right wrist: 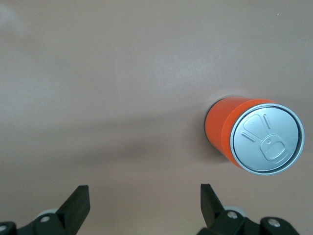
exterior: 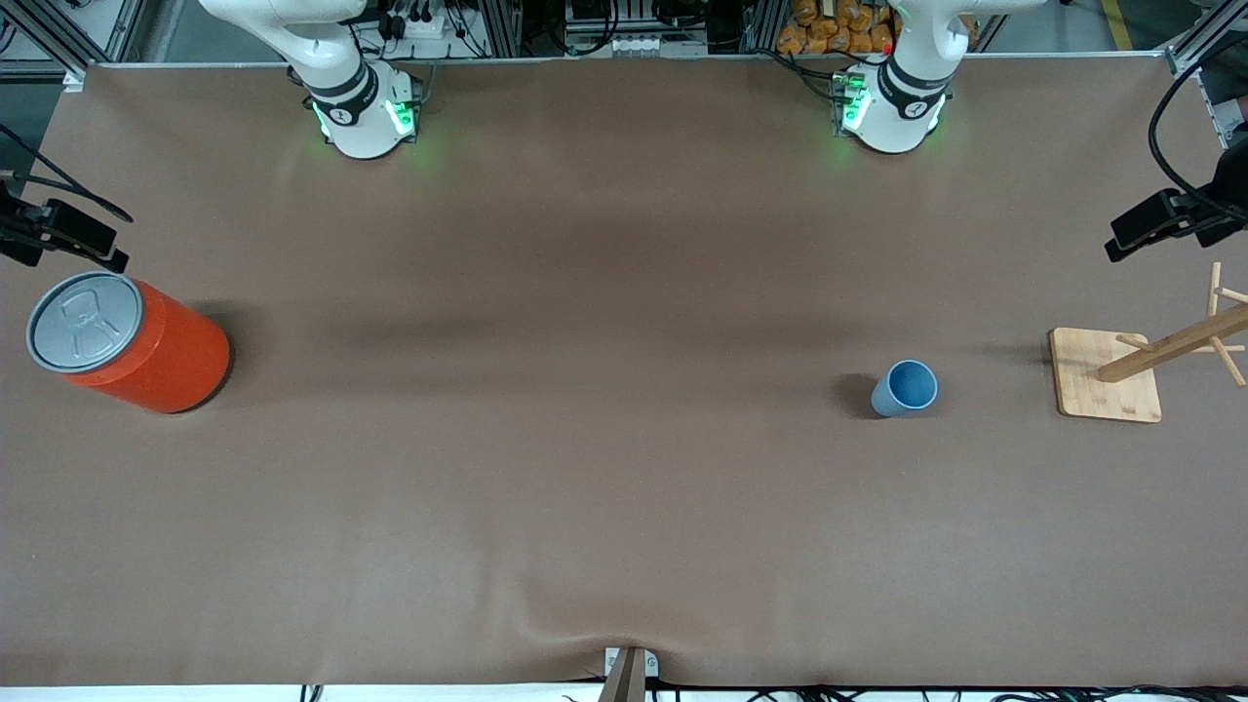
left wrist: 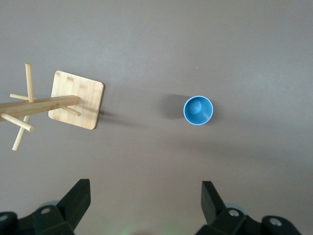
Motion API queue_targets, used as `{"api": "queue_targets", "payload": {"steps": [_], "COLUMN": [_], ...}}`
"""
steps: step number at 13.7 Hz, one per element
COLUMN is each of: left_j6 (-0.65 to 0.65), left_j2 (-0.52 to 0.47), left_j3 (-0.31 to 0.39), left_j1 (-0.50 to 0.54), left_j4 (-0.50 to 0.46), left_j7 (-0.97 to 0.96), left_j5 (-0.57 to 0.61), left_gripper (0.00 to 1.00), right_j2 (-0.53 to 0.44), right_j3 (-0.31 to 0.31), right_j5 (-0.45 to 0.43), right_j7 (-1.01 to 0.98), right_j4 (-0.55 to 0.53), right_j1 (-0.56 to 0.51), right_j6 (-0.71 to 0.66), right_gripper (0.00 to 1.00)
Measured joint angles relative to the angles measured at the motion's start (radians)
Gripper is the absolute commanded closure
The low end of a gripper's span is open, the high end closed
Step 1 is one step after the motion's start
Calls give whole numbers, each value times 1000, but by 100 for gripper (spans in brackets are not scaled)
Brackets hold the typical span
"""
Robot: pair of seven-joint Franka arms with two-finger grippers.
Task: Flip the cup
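Observation:
The small light-blue cup [exterior: 905,388] stands upright on the brown table, mouth up, toward the left arm's end. It also shows in the left wrist view [left wrist: 198,110], with its darker blue inside visible. My left gripper [left wrist: 145,196] is open and empty, high over the table and well apart from the cup. My right gripper [right wrist: 145,198] is open and empty, high over bare table toward the right arm's end. Both grippers show in the front view; the arm bases do too.
A large orange can [exterior: 129,340] with a grey pull-tab lid stands at the right arm's end, also in the right wrist view [right wrist: 254,135]. A wooden peg rack on a square base [exterior: 1105,374] stands beside the cup, also in the left wrist view [left wrist: 77,99].

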Motion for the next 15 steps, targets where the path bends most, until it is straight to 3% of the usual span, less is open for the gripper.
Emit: {"api": "queue_targets", "payload": {"steps": [15], "left_j6": [-16], "left_j2": [-19], "left_j3": [3], "left_j1": [-3], "left_j4": [-36], "left_j7": [56], "left_j5": [-6], "left_gripper": [0], "right_j2": [0], "right_j3": [0], "right_j5": [0], "right_j7": [0], "right_j4": [0], "right_j1": [0], "right_j6": [0], "right_gripper": [0]}}
